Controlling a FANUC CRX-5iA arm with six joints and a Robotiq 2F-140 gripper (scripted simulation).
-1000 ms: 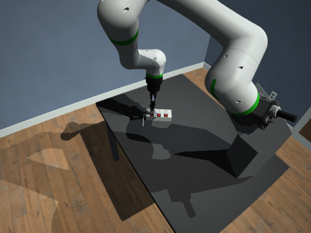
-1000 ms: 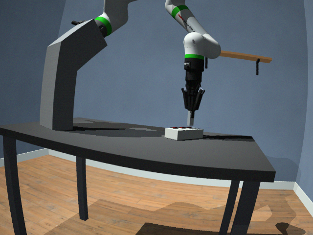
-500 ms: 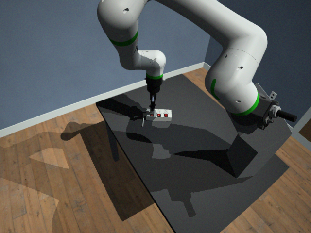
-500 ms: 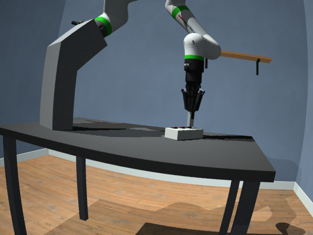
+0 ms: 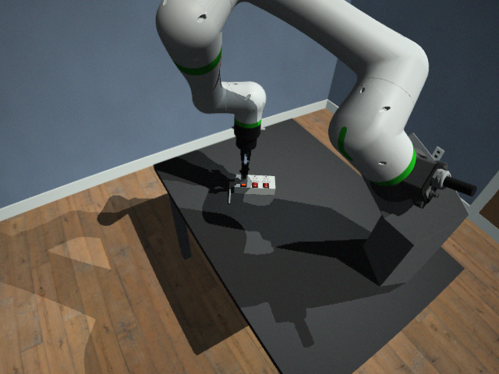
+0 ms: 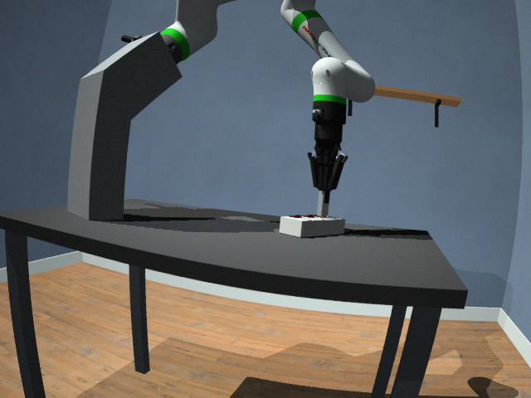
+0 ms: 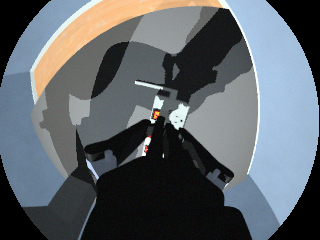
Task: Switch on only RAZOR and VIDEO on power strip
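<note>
A small white power strip (image 5: 251, 185) lies the right way up on the black table, with three red rocker switches on top. The left switch (image 5: 243, 184) glows brighter orange than the other two (image 5: 260, 185). The strip also shows in the exterior view (image 6: 311, 225) and in the wrist view (image 7: 163, 112). My gripper (image 5: 244, 174) is shut and points straight down, with its fingertips on the left switch. In the exterior view the shut fingers (image 6: 322, 209) touch the strip's top at its far end. The switch labels are too small to read.
A short grey cable stub (image 5: 229, 194) sticks out of the strip's left end. The arm's grey pedestal (image 5: 419, 225) stands at the table's right side. The table's left edge (image 5: 189, 229) runs close to the strip. A wooden shelf (image 6: 416, 96) hangs on the wall.
</note>
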